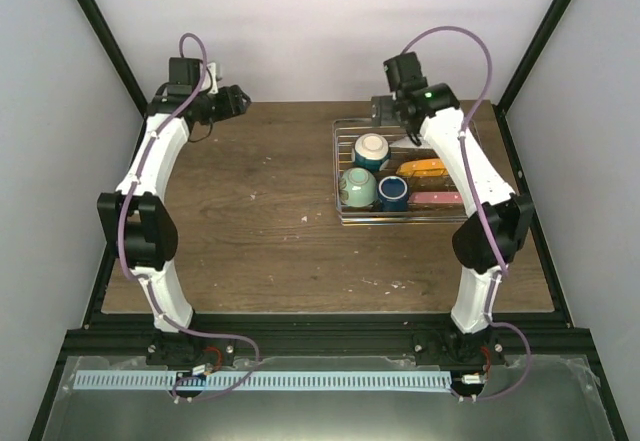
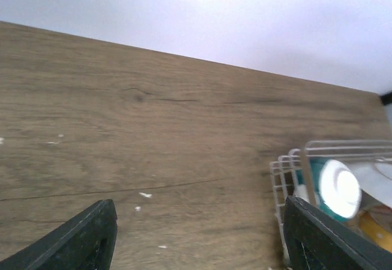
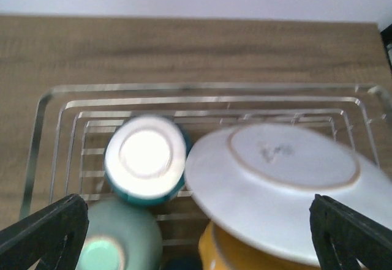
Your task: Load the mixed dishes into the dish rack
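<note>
The silver wire dish rack (image 1: 345,213) stands at the right of the table. In it are the cream bowl with blue outside (image 1: 371,150), upside down, the pale green bowl (image 1: 358,188), the dark blue mug (image 1: 392,193), the orange dotted plate (image 1: 424,169) and the pink dotted plate (image 1: 436,199). In the right wrist view a plate's white underside (image 3: 282,178) leans over the orange plate (image 3: 245,255), beside the cream bowl (image 3: 145,158) and green bowl (image 3: 116,239). My right gripper (image 3: 196,233) is open above the rack's far end. My left gripper (image 2: 199,239) is open and empty over bare table, left of the rack (image 2: 288,178).
The wooden table (image 1: 260,221) is bounded by white walls and black frame posts. Small white crumbs (image 2: 145,195) lie on the wood. The front edge has a black rail with the arm bases.
</note>
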You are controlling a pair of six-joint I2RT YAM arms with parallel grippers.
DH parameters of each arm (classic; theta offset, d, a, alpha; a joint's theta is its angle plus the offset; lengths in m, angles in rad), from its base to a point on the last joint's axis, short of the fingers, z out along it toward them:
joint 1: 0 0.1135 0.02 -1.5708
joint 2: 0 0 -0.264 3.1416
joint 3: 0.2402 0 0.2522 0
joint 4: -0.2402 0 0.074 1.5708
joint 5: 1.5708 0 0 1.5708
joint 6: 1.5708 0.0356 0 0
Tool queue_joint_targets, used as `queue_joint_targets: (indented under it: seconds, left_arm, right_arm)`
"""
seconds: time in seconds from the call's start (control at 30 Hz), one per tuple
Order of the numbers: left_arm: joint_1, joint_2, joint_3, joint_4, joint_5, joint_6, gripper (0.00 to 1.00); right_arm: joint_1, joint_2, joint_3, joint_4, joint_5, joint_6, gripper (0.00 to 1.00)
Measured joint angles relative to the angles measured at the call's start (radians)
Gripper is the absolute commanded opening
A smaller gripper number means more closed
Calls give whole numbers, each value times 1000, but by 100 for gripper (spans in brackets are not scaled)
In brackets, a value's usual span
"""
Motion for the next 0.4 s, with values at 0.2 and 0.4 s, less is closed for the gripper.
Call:
queue_joint_targets:
  seconds: [0.2,0.4]
  left_arm:
    - [5,47,48,-87,-119,1,76]
    - [-6,21,-11,-102,-267,-4,76]
  right_arm:
    - [-122,56,55,100,-68,-77,100]
    - [-198,69,56,173,-127,-110,100]
